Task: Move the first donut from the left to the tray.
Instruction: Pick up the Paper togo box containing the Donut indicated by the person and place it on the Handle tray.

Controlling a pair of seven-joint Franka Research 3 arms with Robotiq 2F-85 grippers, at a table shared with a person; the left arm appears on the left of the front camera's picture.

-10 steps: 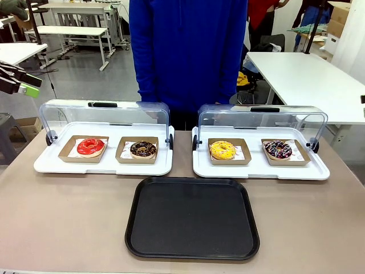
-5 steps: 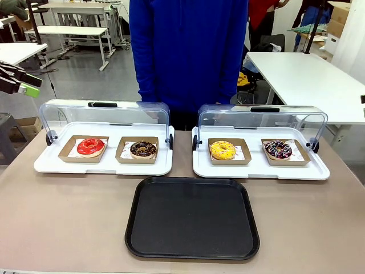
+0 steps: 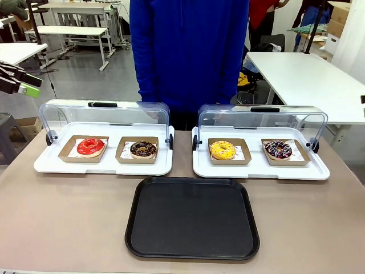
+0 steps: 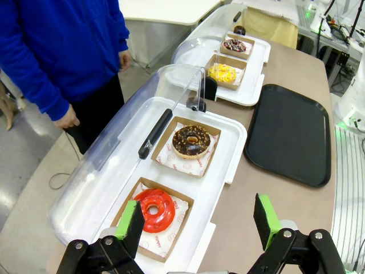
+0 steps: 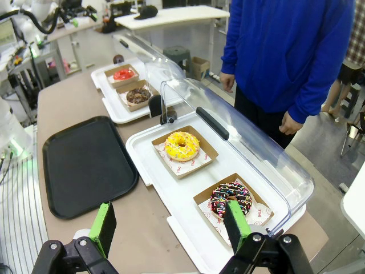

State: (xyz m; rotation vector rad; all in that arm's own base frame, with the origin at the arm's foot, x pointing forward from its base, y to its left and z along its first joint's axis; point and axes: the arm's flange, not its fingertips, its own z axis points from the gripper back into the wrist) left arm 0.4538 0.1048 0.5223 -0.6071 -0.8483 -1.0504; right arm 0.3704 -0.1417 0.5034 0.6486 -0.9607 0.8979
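from the wrists we are seeing left gripper (image 4: 198, 220) and right gripper (image 5: 171, 225) gaping apart; the glossy red ring donut (image 4: 166, 214) is lying in its brown cardboard holder (image 4: 170, 192).

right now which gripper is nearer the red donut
Left. The left gripper hangs open over the table's left end, the red donut below and ahead of it. The right gripper hangs open by the sprinkled donut, at the table's opposite end.

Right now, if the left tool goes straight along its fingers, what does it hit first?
Likely the chocolate donut or its box, not the red donut. The open left tool points that way; the clear lid stands back, off that line. Depth is unclear.
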